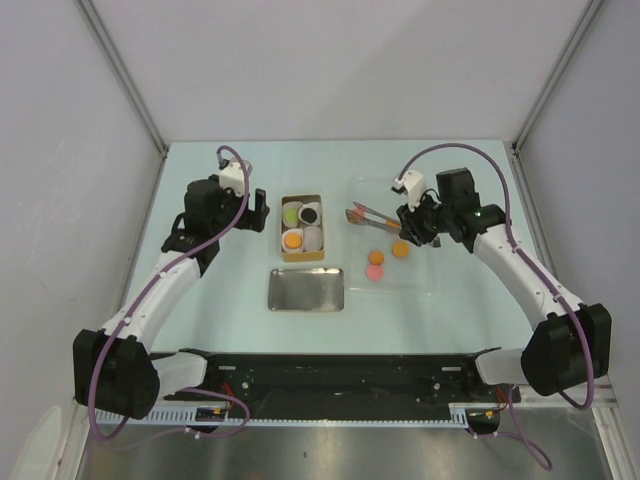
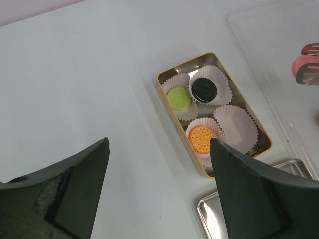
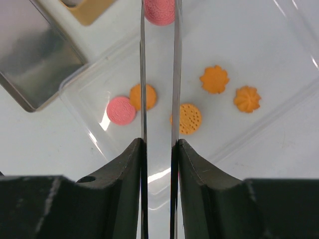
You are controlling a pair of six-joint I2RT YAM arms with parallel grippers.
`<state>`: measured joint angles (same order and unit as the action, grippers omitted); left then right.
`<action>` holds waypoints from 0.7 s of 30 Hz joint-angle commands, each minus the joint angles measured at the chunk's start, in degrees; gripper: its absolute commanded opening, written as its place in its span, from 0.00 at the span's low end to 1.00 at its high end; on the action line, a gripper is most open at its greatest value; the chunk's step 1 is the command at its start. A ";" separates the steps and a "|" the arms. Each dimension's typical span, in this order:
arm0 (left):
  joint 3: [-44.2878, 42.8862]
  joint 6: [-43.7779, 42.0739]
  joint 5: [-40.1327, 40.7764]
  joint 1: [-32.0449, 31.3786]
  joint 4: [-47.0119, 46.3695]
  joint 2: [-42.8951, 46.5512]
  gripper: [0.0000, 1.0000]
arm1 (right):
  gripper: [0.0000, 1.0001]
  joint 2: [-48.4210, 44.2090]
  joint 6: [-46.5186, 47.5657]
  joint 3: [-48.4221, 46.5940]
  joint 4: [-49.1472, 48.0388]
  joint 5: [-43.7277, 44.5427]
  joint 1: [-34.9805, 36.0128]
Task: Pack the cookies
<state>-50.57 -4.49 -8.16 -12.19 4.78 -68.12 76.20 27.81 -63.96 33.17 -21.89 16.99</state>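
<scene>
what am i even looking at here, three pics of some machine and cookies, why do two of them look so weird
These are two robot arms bolted to the near edge of a table. One picture comes from a camera fixed above; the other two come from cameras on each wrist, so the big dark shapes at the bottom are that arm's own fingers.

On the table sit a gold tin with paper cups, a metal lid and a clear plastic tray of loose cookies.

In the tin, three cups already hold a green cookie, a black cookie and an orange cookie; one cup is empty.

The right gripper is shut on tongs, whose tips pinch a pink cookie. The left gripper is open and holds nothing.
</scene>
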 commanded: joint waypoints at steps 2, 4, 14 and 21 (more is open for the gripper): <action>-0.15 -0.34 -0.45 0.41 -1.70 0.97 0.86 | 0.20 1.31 -2.41 -6.08 -2.76 1.85 6.28; -0.06 -0.43 -0.19 0.41 -1.61 1.06 0.87 | 0.20 2.19 -2.67 -7.05 -3.28 2.46 7.61; -0.15 0.01 0.08 0.41 -1.88 0.79 0.87 | 0.20 7.64 -3.47 -9.95 -5.13 4.14 14.73; -0.23 -0.08 0.17 0.41 -1.88 0.71 0.86 | 0.20 9.40 -3.47 -9.95 -5.75 3.96 15.96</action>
<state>-50.57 -4.49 -8.12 -12.19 4.78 -68.12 85.41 25.04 -70.98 30.94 -18.33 32.34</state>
